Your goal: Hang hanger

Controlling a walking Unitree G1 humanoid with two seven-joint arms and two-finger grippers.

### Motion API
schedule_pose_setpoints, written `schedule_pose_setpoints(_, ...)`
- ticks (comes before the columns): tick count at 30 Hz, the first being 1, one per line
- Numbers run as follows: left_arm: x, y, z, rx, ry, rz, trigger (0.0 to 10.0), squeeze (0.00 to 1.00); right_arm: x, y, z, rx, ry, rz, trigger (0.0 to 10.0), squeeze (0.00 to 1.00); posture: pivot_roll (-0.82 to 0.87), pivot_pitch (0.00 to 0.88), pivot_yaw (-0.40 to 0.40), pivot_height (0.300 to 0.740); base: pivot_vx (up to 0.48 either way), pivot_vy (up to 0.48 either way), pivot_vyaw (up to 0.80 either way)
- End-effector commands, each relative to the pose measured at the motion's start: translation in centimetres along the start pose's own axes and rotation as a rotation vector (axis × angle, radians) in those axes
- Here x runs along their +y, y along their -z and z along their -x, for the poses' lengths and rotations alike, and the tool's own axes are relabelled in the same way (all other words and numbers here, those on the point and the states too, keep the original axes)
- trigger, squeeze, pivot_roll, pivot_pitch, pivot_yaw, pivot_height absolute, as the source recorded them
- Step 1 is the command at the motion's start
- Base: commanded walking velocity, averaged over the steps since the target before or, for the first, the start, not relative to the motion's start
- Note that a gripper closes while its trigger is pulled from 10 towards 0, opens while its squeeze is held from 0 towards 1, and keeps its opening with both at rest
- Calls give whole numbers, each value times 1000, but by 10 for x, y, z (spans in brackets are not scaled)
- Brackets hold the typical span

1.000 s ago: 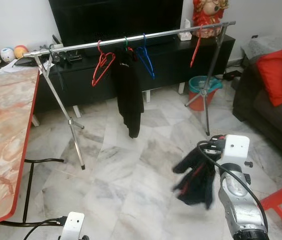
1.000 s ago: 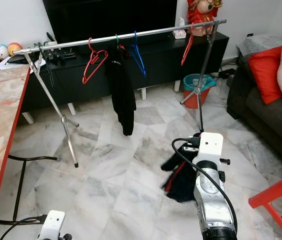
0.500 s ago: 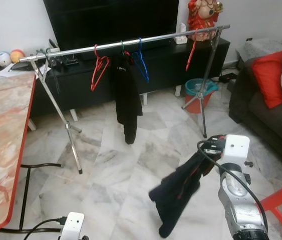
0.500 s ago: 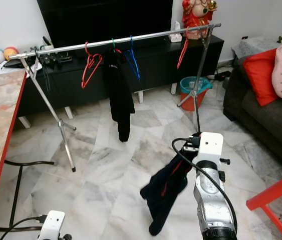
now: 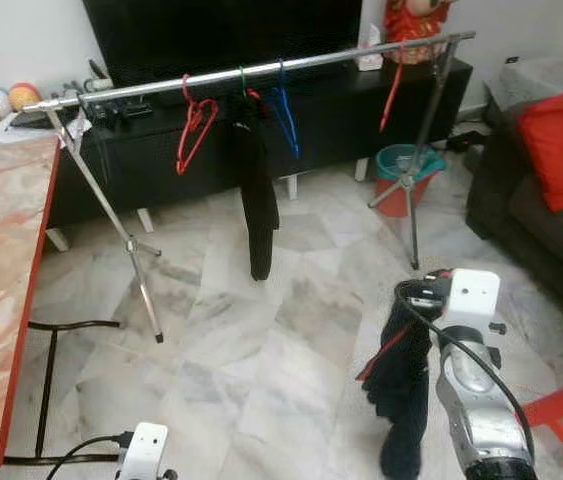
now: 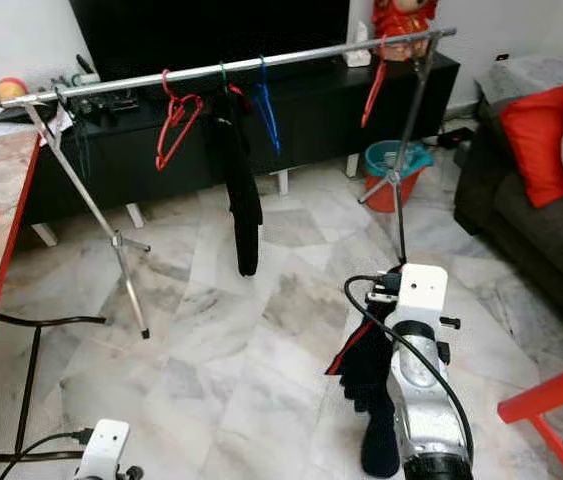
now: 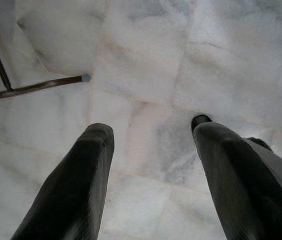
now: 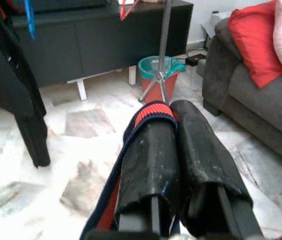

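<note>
Right gripper (image 8: 173,117) fingers pinched together on dark garment's red-trimmed collar (image 8: 153,111), well short of clothes rail (image 5: 261,72). Left gripper (image 7: 151,135) fingers apart, over floor.

Dark garment with red trim (image 5: 401,385) hangs limp, lower right of head views, its collar pinched between right gripper (image 8: 173,117) fingers. No hanger visible inside it. Silver rail (image 5: 261,72) spans the upper frame, carrying red hanger (image 5: 194,130), blue hanger (image 5: 287,110), second red hanger (image 5: 393,90) and a hung black garment (image 5: 257,195).
</note>
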State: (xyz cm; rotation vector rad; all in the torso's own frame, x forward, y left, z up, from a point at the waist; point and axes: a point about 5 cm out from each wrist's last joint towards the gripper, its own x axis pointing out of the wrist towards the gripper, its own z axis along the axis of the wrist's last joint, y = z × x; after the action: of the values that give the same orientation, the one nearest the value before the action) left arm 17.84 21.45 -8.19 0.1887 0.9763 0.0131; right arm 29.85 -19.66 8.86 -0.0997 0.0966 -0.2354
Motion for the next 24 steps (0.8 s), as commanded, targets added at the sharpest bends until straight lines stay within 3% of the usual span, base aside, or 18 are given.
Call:
schedule_pose_setpoints(1, -2, -3, -1, -13, 6, 3, 10000, 0, -6, -7, -3, -33, 22, 0, 10000, 0, -190, 0, 66, 740, 247, 0, 0)
schedule_pose_setpoints(24, -2, -4, -1, -14, 6, 4, 10000, 0, -5, -6, -3, -32, 18, 1, 10000, 0, -190, 0, 66, 740, 257, 0, 0)
